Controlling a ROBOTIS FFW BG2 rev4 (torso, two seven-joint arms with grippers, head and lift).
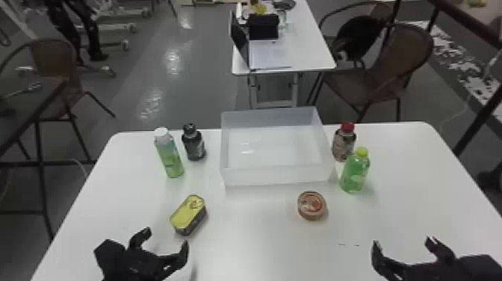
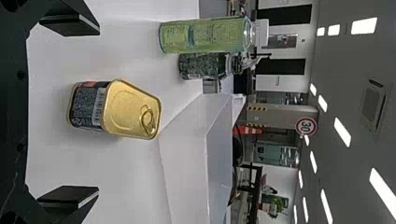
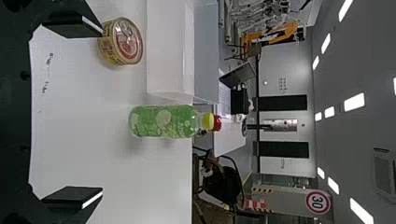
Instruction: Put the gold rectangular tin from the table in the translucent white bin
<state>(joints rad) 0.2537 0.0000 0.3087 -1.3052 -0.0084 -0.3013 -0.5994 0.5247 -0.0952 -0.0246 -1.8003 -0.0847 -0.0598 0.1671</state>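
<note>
From where I stand, a white table [image 1: 254, 243] spreads under and beyond both sets of jaws. The translucent white bin [image 1: 276, 176] sits farther out, between the two sets. The left gripper [image 1: 166, 236] and the right gripper [image 1: 403, 241] have their jaws spread wide, holding nothing. Past the left jaws stand a white-capped bottle [image 1: 170, 158] and a dark bottle [image 1: 194, 146]; past the right jaws, slightly inward, a red-capped bottle [image 1: 341, 145] and a green bottle [image 1: 354, 175]. The gold rectangular tin [image 1: 186, 215] lies flat just ahead of the left jaws, a little to their right, its long axis slanting away toward the bin; the left gripper is nearer and could probably close across the narrow width. A round can [image 1: 312, 205] sits ahead and left of the right jaws
</note>
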